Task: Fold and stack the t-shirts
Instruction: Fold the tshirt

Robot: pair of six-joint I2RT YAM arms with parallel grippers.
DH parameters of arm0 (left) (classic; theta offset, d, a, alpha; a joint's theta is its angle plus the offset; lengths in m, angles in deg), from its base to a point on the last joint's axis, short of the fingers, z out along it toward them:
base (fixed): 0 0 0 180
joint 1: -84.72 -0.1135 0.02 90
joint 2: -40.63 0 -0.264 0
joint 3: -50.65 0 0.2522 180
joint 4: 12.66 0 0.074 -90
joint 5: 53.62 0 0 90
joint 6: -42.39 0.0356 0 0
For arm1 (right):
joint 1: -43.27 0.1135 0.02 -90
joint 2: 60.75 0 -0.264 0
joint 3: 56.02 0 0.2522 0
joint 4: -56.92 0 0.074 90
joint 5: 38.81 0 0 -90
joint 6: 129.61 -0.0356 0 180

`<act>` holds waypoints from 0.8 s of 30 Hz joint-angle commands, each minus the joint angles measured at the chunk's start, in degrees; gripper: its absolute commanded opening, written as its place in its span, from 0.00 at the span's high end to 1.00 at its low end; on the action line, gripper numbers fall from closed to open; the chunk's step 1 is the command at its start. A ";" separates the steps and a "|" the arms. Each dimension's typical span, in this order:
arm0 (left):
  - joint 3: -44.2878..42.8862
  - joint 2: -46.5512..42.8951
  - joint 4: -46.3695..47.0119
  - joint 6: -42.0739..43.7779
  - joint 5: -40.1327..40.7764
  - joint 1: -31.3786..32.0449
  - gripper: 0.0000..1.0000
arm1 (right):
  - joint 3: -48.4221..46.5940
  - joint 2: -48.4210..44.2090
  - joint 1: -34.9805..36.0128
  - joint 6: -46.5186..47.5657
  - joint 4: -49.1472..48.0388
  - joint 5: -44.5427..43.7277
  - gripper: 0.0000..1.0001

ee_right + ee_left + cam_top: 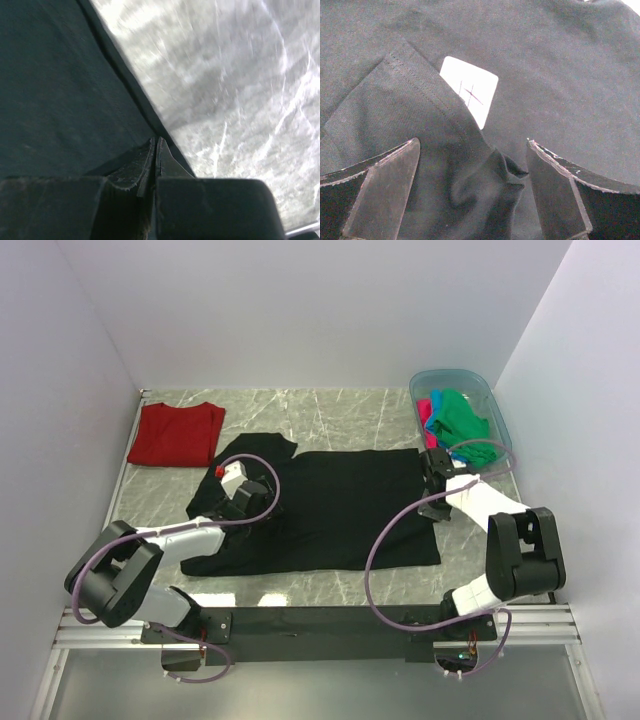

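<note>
Left wrist tag: white label [470, 97], marks unreadable
Black t-shirt [340, 510]: spread flat
Left gripper [472, 150]: released
Right gripper [156, 145]: clenched at hem

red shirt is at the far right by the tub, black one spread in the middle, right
No: the top external view shows the red shirt at the far left, away from the tub. The black shirt is spread in the middle.

Light: soft, even, overhead | top view: sharp, faint shadows, black shirt [340, 510] swallows detail | left wrist: white label [470, 97] overexposed | right wrist: table [240, 75] blurred, glary
</note>
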 commanded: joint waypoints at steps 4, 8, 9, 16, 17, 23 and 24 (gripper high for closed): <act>-0.67 0.98 -3.88 0.55 1.27 -0.57 0.06 | -4.94 1.93 -0.19 0.47 -1.92 -3.23 1.00; -1.02 0.72 -3.88 0.63 0.83 -0.57 0.06 | -5.64 2.37 -0.19 0.91 -2.00 -3.59 0.75; -1.37 0.63 -3.80 0.90 0.65 -0.49 0.06 | -5.47 1.50 -0.19 1.09 -2.26 -3.59 0.71; -5.76 -0.69 -5.72 3.09 1.53 0.30 0.06 | -4.06 -8.69 0.34 1.70 -1.92 -4.90 0.55; -6.47 -1.03 -6.16 3.36 1.79 0.39 0.06 | -3.54 -10.35 1.12 1.70 -2.18 -5.25 0.55; -13.32 -3.32 -10.12 6.17 5.13 0.22 0.05 | -2.30 -21.09 3.94 2.93 -4.37 0.53 0.53; -15.94 -2.89 -10.56 7.39 5.13 -0.13 0.05 | -2.04 -22.22 4.29 2.93 -4.90 3.50 0.53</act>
